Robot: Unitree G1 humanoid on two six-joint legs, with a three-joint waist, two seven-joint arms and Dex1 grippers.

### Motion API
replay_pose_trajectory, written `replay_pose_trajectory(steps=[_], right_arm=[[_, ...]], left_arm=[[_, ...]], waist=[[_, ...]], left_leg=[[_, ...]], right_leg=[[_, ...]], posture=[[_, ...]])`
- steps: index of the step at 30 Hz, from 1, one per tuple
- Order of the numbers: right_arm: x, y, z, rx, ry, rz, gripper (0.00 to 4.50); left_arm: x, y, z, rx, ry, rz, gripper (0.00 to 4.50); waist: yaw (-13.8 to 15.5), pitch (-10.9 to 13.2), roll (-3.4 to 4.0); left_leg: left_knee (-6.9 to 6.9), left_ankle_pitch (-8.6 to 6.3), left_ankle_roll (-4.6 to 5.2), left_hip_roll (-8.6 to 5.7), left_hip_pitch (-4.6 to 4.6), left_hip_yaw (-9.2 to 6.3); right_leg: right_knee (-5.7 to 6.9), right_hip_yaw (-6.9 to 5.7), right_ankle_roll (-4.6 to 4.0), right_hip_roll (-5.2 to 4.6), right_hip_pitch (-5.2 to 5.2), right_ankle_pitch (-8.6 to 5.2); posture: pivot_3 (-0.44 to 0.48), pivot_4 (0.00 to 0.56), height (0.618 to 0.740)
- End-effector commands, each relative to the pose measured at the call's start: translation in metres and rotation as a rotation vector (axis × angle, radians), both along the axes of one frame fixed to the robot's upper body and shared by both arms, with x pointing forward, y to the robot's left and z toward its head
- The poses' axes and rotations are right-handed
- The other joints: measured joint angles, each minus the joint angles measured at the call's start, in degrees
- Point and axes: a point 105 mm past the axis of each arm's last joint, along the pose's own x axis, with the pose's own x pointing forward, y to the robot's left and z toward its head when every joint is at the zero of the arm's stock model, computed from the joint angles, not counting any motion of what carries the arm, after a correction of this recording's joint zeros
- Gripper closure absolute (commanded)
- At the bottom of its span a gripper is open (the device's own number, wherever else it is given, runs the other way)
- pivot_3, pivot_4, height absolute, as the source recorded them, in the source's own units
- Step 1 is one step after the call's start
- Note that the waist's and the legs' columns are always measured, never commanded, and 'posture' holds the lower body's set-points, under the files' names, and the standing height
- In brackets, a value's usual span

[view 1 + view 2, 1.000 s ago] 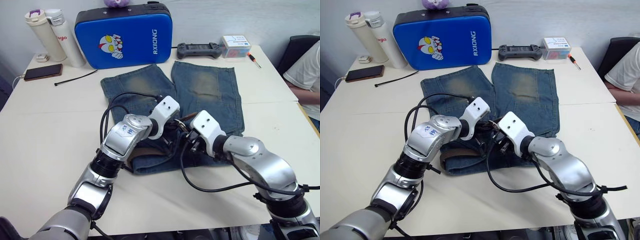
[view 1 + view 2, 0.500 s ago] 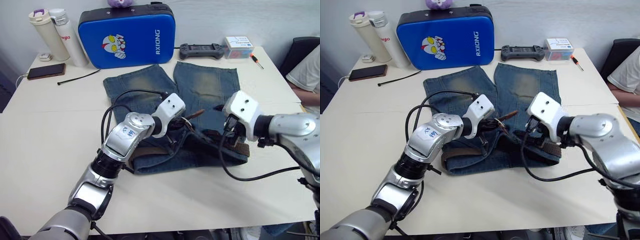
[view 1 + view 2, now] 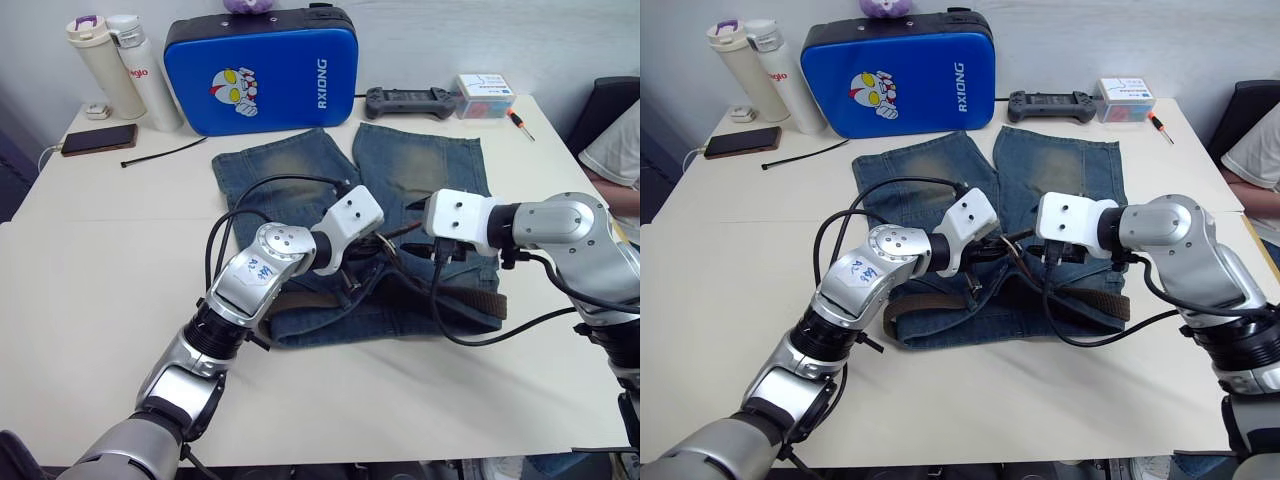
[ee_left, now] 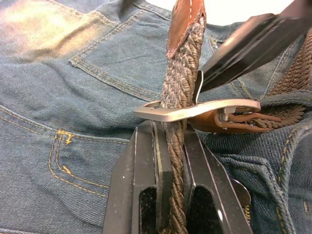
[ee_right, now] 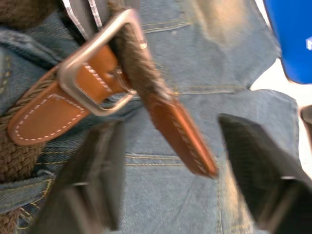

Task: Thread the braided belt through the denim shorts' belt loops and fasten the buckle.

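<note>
- Swung back inward since half a second ago: right gripper [image 3: 1058,256], off the 3 o'clock end of the waistband and now close to the buckle again; a second ago sat tight against the left gripper at mid-waist.
- Clenched on the braided belt [image 4: 176,122] just below the buckle [image 4: 195,109]: left gripper [image 4: 168,161], pinning the strap so the free end stands stiff through the frame.
- Already fed through the buckle: leather tip [image 5: 181,134], poking out toward 2 to 3 o'clock in the head views, over the legs of the denim shorts [image 3: 420,170].
- Released and spread wide: right gripper fingers [image 5: 100,168], one on each side of the leather tip, touching nothing yet; likely lined up to catch the tip and draw the strap on.
- Laid along the waistband at the table's 6 o'clock edge of the shorts: rest of the belt, running out to 3 o'clock and 9 o'clock, so threading looks largely done.
- Cannot tell whether any prong is seated.
- Well apart at 12 o'clock: blue padded case [image 3: 265,70]; at 10 o'clock: black cable tie [image 3: 158,155].
</note>
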Motion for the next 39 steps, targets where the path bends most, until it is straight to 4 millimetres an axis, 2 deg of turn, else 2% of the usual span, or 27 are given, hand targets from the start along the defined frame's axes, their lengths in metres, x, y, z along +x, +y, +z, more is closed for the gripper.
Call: replay_pose_trajectory(steps=[1, 4, 5, 7, 9, 10, 14, 17, 19, 24, 28, 31, 33, 35, 39], right_arm=[[0.000, 0.002, 0.016, -0.021, -0.067, 0.047, 3.06], [-0.003, -0.001, 0.018, -0.038, -0.070, 0.070, 4.26], [-0.004, -0.002, 0.018, -0.045, -0.070, 0.076, 4.45], [-0.005, -0.003, 0.019, -0.048, -0.069, 0.083, 4.45], [-0.005, -0.006, 0.019, -0.057, -0.070, 0.086, 4.50], [-0.005, -0.007, 0.020, -0.061, -0.074, 0.085, 4.50], [-0.001, -0.013, 0.023, -0.075, -0.106, 0.081, 4.50], [-0.001, -0.022, 0.027, -0.133, -0.138, 0.097, 4.50], [-0.001, -0.027, 0.032, -0.155, -0.151, 0.099, 4.50], [-0.006, -0.046, 0.041, -0.210, -0.166, 0.091, 4.50], [-0.007, -0.057, 0.050, -0.260, -0.214, 0.083, 4.50], [-0.007, -0.041, 0.056, -0.273, -0.293, 0.150, 4.50], [-0.015, -0.018, 0.053, -0.197, -0.244, 0.215, 4.50], [-0.022, -0.005, 0.046, -0.173, -0.188, 0.250, 4.50], [-0.006, -0.014, 0.052, -0.180, -0.228, 0.135, 4.50]], left_arm=[[-0.006, -0.004, 0.016, -0.032, -0.051, -0.042, 4.50], [-0.006, -0.004, 0.014, -0.028, -0.045, -0.048, 4.50], [-0.006, -0.004, 0.014, -0.027, -0.046, -0.048, 4.50], [-0.005, -0.003, 0.015, -0.026, -0.052, -0.042, 4.50], [-0.004, -0.001, 0.018, -0.051, -0.031, -0.036, 3.62], [-0.006, 0.002, 0.017, -0.036, -0.011, -0.045, 3.41], [-0.014, 0.016, 0.023, -0.034, 0.060, -0.082, 1.92], [-0.017, 0.033, 0.029, -0.028, 0.089, -0.082, 0.92], [-0.019, 0.044, 0.032, -0.033, 0.112, -0.074, 0.02], [-0.020, 0.059, 0.028, -0.040, 0.150, -0.054, 0.02], [-0.018, 0.057, 0.032, -0.064, 0.142, -0.054, 0.02], [-0.016, 0.046, 0.043, -0.118, 0.112, -0.075, 0.02], [-0.014, 0.037, 0.054, -0.164, 0.083, -0.087, 0.02], [-0.012, 0.028, 0.067, -0.228, 0.070, -0.100, 0.02], [-0.012, 0.011, 0.075, -0.262, 0.055, -0.123, 0.02]], waist=[[0.0, 0.0, 0.00], [0.0, 0.0, 0.00], [0.0, 0.0, 0.00], [0.0, 0.0, 0.00], [0.0, 0.0, 0.00], [0.0, 0.0, 0.00], [-0.1, 0.0, 0.00], [-0.1, 0.0, 0.00], [-0.1, 0.0, 0.00], [0.0, 0.0, 0.00], [0.1, 0.0, 0.00], [0.0, 0.0, 0.00], [-0.2, 0.0, 0.00], [-0.2, 0.0, 0.00], [0.0, 0.0, 0.00]], left_leg=[[0.01, 0.00, 0.00, 0.00, 0.00, 0.00], [0.01, 0.00, 0.00, 0.00, 0.00, 0.00], [0.01, 0.00, 0.00, 0.01, 0.00, 0.00], [0.01, 0.00, 0.00, 0.01, 0.00, 0.00], [0.01, 0.00, 0.00, 0.01, 0.00, 0.00], [0.01, 0.00, 0.00, 0.01, 0.00, 0.00], [0.01, 0.00, 0.00, 0.02, 0.01, 0.00], [0.02, 0.00, 0.00, 0.03, 0.00, -0.01], [0.02, 0.00, 0.00, 0.02, 0.00, -0.01], [0.02, 0.00, 0.00, 0.02, 0.01, -0.01], [0.05, -0.01, 0.01, 0.02, 0.00, -0.04], [0.05, -0.01, 0.01, 0.02, 0.01, -0.02], [0.05, -0.01, 0.01, 0.03, 0.01, -0.02], [0.05, -0.01, 0.00, 0.09, 0.02, 0.00], [0.09, -0.02, -0.01, 0.09, 0.00, 0.00]], right_leg=[[0.00, 0.00, 0.00, 0.00, 0.00, 0.00], [0.00, 0.00, 0.00, 0.00, 0.00, 0.00], [0.01, 0.00, 0.00, 0.00, 0.00, 0.00], [0.00, -0.01, 0.00, 0.01, 0.00, 0.00], [0.01, -0.01, 0.00, 0.01, 0.00, 0.00], [0.01, -0.01, 0.00, 0.01, 0.00, 0.00], [0.02, 0.00, 0.00, 0.02, 0.00, 0.00], [0.02, 0.00, 0.00, 0.02, 0.00, 0.00], [0.01, -0.01, 0.00, 0.01, 0.00, 0.00], [-0.02, -0.01, 0.00, 0.01, 0.02, 0.00], [-0.06, -0.04, 0.01, 0.00, 0.07, 0.00], [-0.04, -0.04, 0.01, 0.01, 0.07, 0.00], [-0.03, -0.04, 0.00, 0.02, 0.06, 0.00], [-0.02, -0.03, 0.00, 0.07, 0.06, 0.00], [-0.03, -0.04, 0.00, 0.06, 0.06, 0.00]], posture=[[0.000, 0.150, 0.740], [0.000, 0.150, 0.740], [0.000, 0.150, 0.740], [0.000, 0.150, 0.740], [0.000, 0.150, 0.740], [0.000, 0.150, 0.740], [0.000, 0.150, 0.740], [0.000, 0.150, 0.740], [0.000, 0.150, 0.740], [0.000, 0.150, 0.740], [0.000, 0.150, 0.740], [0.000, 0.150, 0.740], [0.000, 0.150, 0.740], [0.000, 0.150, 0.740], [0.000, 0.150, 0.740]])
